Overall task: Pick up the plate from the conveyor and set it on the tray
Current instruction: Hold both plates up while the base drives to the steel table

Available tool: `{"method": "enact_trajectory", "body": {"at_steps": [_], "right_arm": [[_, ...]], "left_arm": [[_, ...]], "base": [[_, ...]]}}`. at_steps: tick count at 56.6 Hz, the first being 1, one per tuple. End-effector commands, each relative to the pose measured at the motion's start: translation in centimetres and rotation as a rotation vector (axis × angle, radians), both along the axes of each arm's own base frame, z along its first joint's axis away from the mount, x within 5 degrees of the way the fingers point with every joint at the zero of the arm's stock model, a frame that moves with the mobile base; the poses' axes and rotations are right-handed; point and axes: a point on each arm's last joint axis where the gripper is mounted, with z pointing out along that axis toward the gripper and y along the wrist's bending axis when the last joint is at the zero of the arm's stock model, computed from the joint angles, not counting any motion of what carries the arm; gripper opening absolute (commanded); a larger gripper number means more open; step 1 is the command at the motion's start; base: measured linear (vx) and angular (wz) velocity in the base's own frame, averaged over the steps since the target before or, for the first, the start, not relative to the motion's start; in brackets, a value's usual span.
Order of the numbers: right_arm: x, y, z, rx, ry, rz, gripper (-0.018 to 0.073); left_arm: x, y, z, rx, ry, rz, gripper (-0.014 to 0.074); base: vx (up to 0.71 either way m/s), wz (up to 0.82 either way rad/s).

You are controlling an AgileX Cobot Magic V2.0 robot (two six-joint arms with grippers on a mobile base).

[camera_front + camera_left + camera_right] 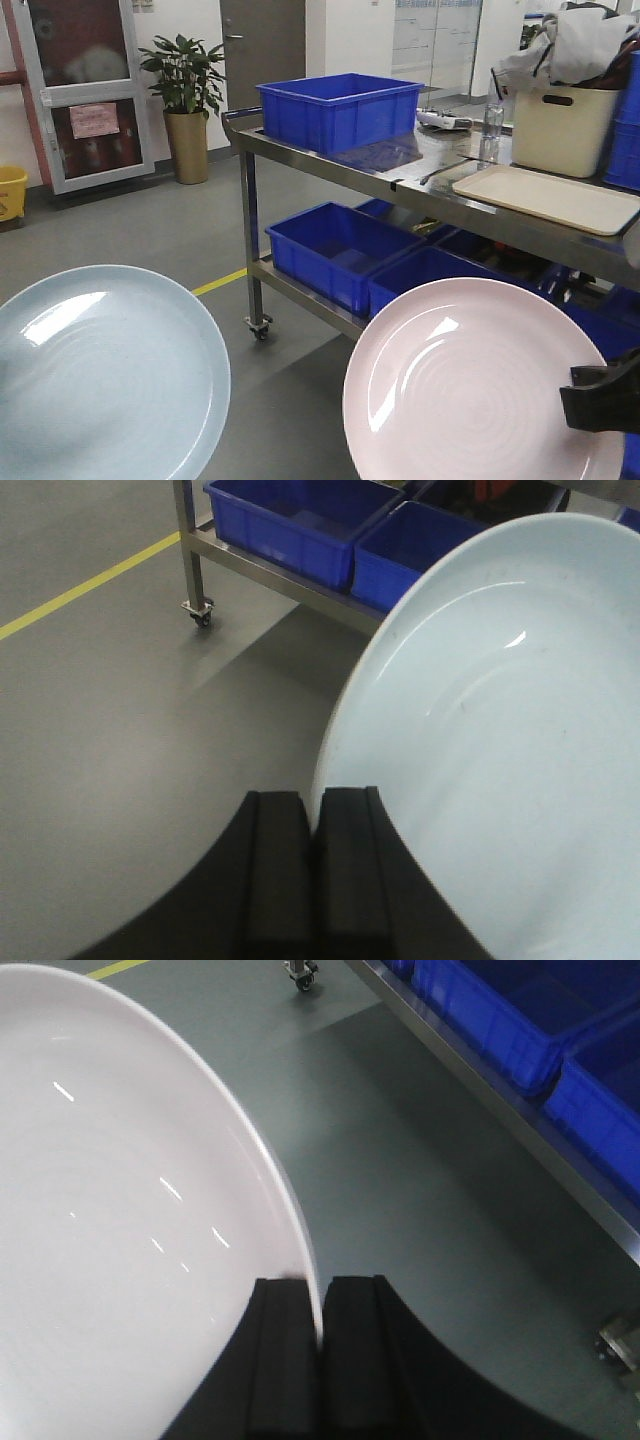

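Pink plate [470, 385] and pale blue plate [100, 370], each pinched at its rim.
My right gripper [322, 1312] clamps the pink rim, my left gripper [313, 825] the blue; both plates tilt, faces toward me. Far right, the tray [545, 198] lies flat on the steel table [330, 165], long axis left-to-right.

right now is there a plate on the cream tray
No, the cream tray holds nothing; the pink plate and the light blue plate are both over the floor.
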Motion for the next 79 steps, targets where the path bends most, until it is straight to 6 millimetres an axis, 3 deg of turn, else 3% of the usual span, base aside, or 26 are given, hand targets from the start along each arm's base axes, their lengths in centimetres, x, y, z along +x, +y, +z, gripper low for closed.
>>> {"method": "enact_trajectory", "body": {"at_steps": [1, 44, 79], "right_arm": [[-0.01, -0.09, 1.64, 0.025, -0.112, 0.004, -0.0009], [-0.01, -0.09, 1.64, 0.025, -0.112, 0.004, -0.0009], [-0.01, -0.09, 1.63, 0.025, -0.112, 0.004, -0.0009]], "left_arm": [[-0.09, -0.05, 1.79, -0.042, -0.112, 0.011, -0.0006], [-0.07, -0.06, 1.78, -0.042, -0.112, 0.011, -0.0006], [-0.08, -0.11, 1.78, -0.042, -0.111, 0.008, -0.0006]], "base": [[0.54, 0.11], [0.56, 0.03], [0.50, -0.28]]}}
